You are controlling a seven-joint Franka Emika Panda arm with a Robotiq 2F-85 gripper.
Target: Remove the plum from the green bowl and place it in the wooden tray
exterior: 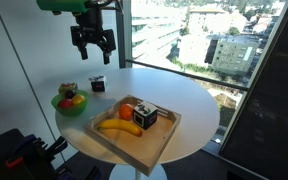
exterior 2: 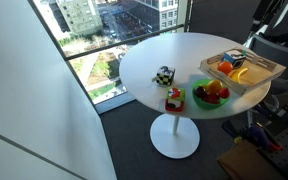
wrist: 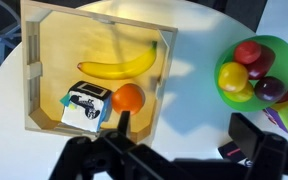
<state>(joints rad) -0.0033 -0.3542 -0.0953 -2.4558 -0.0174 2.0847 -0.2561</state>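
The green bowl [wrist: 284, 48] stands on the round white table to the right of the wooden tray [wrist: 32, 70] in the wrist view. It holds a dark plum [wrist: 269, 88], a red fruit [wrist: 248, 52] and a yellow fruit [wrist: 232, 76]. The tray holds a banana [wrist: 119, 68], an orange [wrist: 128, 97] and a black-and-white box [wrist: 84, 105]. My gripper [wrist: 184, 135] is open and empty, high above the table between tray and bowl. In an exterior view the gripper [exterior: 91, 42] hangs well above the bowl [exterior: 59, 108] and the tray [exterior: 124, 157].
A small red-and-white carton [exterior 2: 174, 99] stands next to the bowl [exterior 2: 199, 88], and a small chequered cube [exterior 2: 164, 75] sits further in on the table [exterior 2: 154, 50]. The tray [exterior 2: 274, 68] lies at the table's edge. Large windows stand beside the table.
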